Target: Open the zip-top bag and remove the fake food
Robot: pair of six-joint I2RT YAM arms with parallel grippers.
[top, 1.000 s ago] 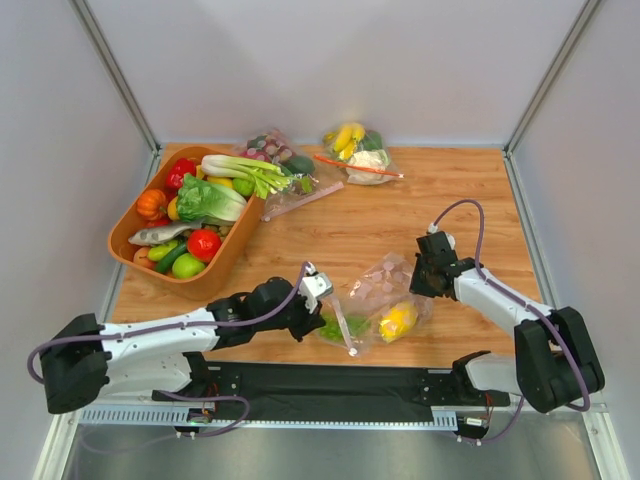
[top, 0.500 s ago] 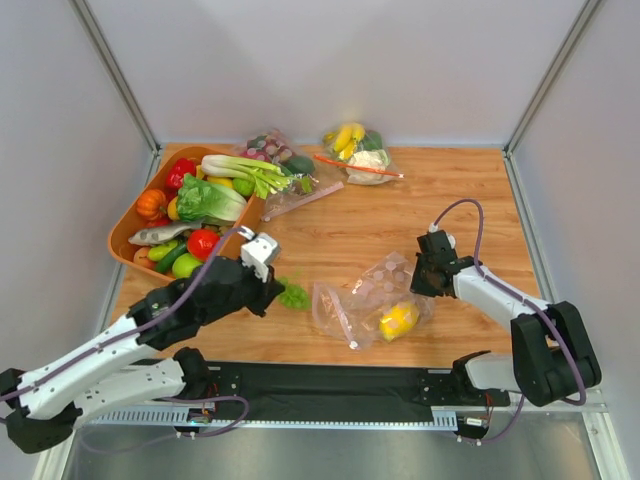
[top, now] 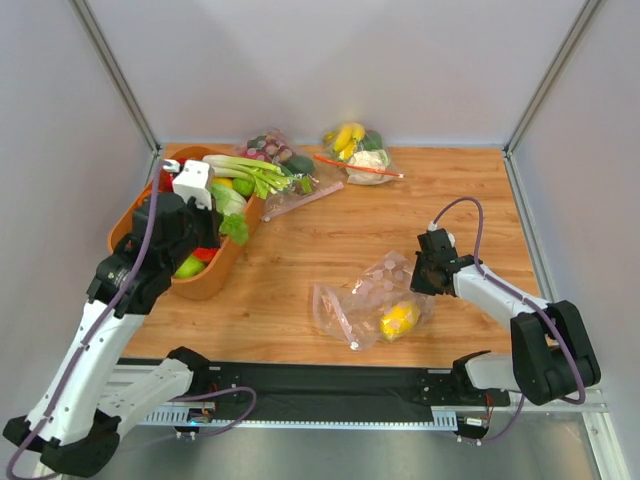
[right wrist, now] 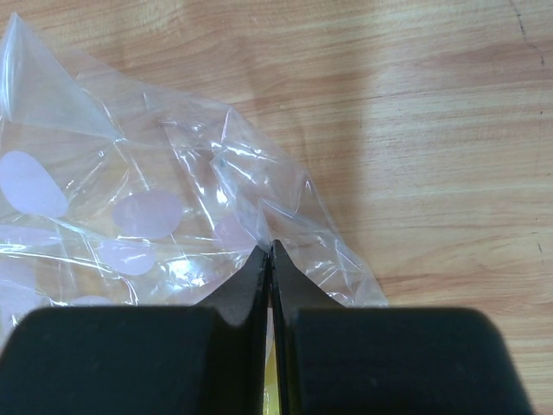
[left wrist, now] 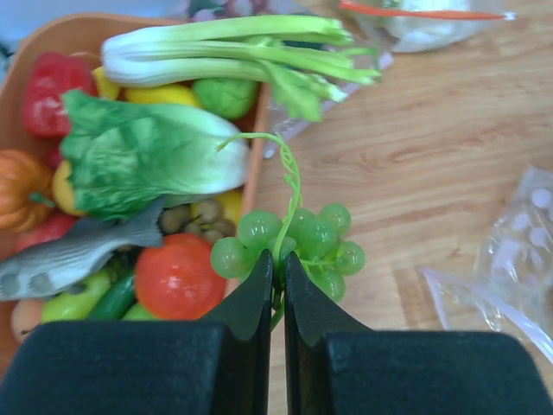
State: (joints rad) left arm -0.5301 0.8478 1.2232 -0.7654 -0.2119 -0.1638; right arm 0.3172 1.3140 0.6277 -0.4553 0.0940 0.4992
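Green grapes (left wrist: 294, 246) are now over at the orange basket (top: 222, 268); half a second earlier they hung just left of the zip-top bag (top: 365, 295). Left hand (left wrist: 277, 259) pinches the grape stem with its fingers nearly together. The bunch hangs above the basket's right rim, near the red tomato (left wrist: 177, 277). Bag lies crumpled on the desk (top: 330, 235), centre-right, with the yellow lemon piece (top: 398, 320) inside it. Right hand (right wrist: 270, 252) is fully closed on a fold at the bag's right edge. Pale-green stalk (left wrist: 233, 52) lies across the basket's far end, beyond the lettuce (left wrist: 147, 156). Two other filled bags (top: 358, 150) sit at the desk's far edge.
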